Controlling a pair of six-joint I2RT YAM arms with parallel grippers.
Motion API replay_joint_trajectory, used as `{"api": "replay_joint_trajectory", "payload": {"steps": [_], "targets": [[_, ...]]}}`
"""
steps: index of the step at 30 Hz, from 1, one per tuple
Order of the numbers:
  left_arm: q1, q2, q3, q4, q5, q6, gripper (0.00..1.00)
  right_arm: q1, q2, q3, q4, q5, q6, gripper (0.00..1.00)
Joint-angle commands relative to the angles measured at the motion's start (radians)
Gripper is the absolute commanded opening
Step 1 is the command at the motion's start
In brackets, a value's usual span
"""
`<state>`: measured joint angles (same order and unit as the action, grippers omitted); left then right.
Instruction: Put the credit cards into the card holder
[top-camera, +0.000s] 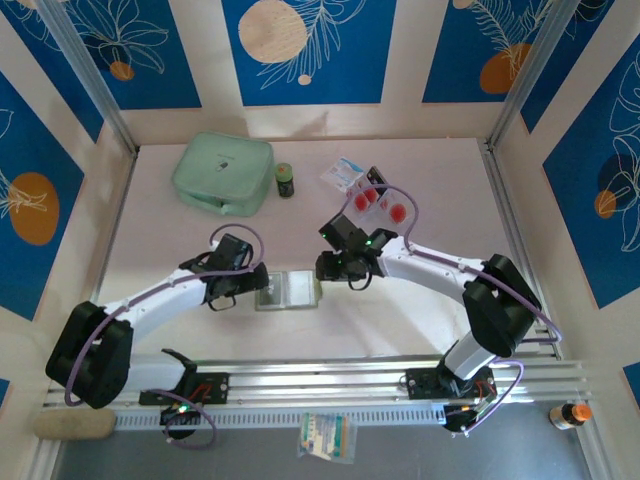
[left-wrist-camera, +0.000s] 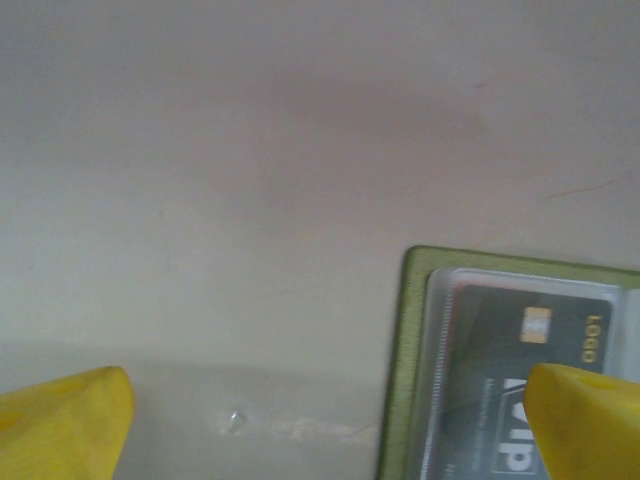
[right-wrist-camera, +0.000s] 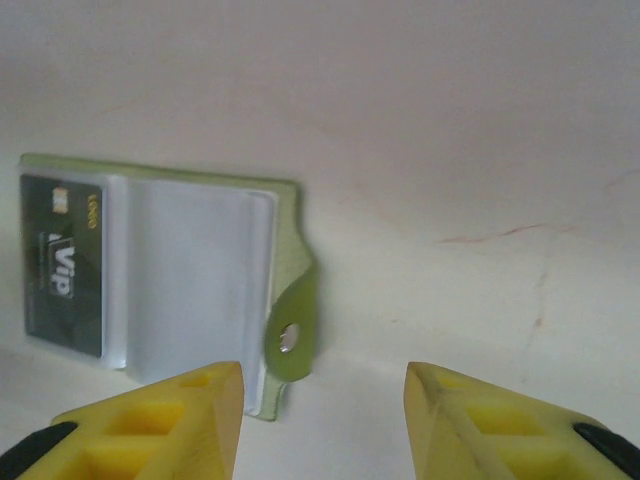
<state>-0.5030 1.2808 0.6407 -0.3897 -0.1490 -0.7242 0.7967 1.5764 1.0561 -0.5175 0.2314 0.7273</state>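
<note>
- Two arms meet at the middle of the table (top-camera: 420, 170), one on each side of the card holder (top-camera: 288, 290), which lies open and flat between them.
- The left gripper (left-wrist-camera: 320, 425) has its yellow fingers (left-wrist-camera: 60, 425) spread wide with nothing between them. In its wrist view one finger overlaps the holder's near corner, and I cannot tell whether it touches.
- The right gripper (right-wrist-camera: 325, 420) is open too and holds nothing. It hangs just above the table, close to the holder's olive snap tab (right-wrist-camera: 290, 325).
- One black card (right-wrist-camera: 62, 265) marked "VIP" sits inside the clear sleeve at the holder's end away from the tab. A pale clear sleeve (right-wrist-camera: 190, 280) lies next to it.
- Several other credit cards (top-camera: 378, 203), whitish with red dots, lie in a loose pile further back on the right. They are well apart from the holder and just beside a white-and-blue sachet (top-camera: 343, 172).
- A mint-green pouch (top-camera: 222, 173) rests at the back left, with a small dark jar (top-camera: 285, 180) just beside it.
</note>
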Motion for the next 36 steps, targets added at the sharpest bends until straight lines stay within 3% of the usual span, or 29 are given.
{"api": "replay_joint_trajectory", "payload": {"steps": [1,14,17,24,36], "targets": [[0.014,-0.004,0.038,-0.016,0.034,0.017,1.0,-0.001,0.019,0.016,0.0,-0.05,-0.047,0.46],[0.014,0.054,0.101,-0.011,0.077,0.009,1.0,0.009,0.196,0.113,0.024,-0.098,-0.066,0.47],[0.014,0.048,0.106,-0.016,0.077,0.011,1.0,-0.003,0.21,0.109,0.021,-0.093,-0.073,0.41],[0.014,0.041,0.105,-0.017,0.089,-0.001,1.0,-0.05,0.191,0.072,0.018,-0.107,-0.101,0.0],[0.002,0.068,0.112,0.034,0.178,-0.028,1.0,-0.143,0.055,-0.057,0.012,-0.115,-0.157,0.0]]}}
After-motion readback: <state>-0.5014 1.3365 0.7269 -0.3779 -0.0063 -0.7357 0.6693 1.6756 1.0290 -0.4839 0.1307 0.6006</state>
